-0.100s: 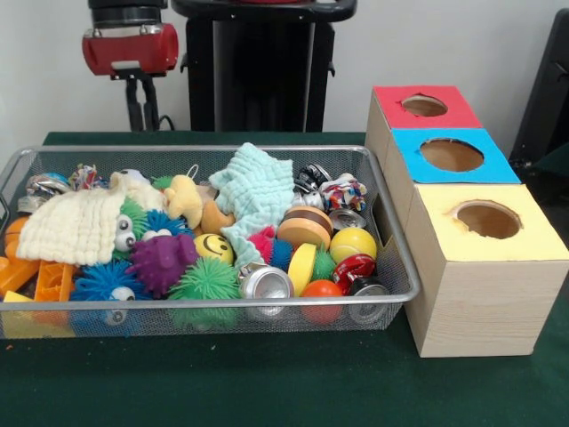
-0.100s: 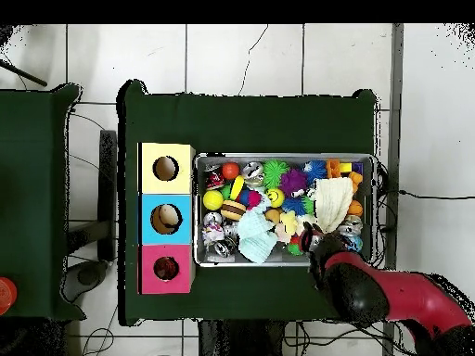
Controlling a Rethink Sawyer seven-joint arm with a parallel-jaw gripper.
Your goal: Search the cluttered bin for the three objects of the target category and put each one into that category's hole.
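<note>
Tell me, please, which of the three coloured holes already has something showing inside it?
The blue hole, the middle one: the overhead view shows a pale object inside it, while the yellow and red holes look dark.

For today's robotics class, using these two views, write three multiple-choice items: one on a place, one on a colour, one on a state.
1. In the front view, where do the sorting boxes stand relative to the wire bin?
A. To its left
B. To its right
C. Inside it

2. Which colour tops the box nearest the camera in the front view?
A. Red
B. Blue
C. Yellow

3. The gripper is:
A. Raised behind the bin
B. Resting on a box
C. Inside a hole

Answers: 1 B, the boxes sit beside the bin's right end. 2 C, the yellow top is closest. 3 A, it hangs above the table behind the bin.
</note>
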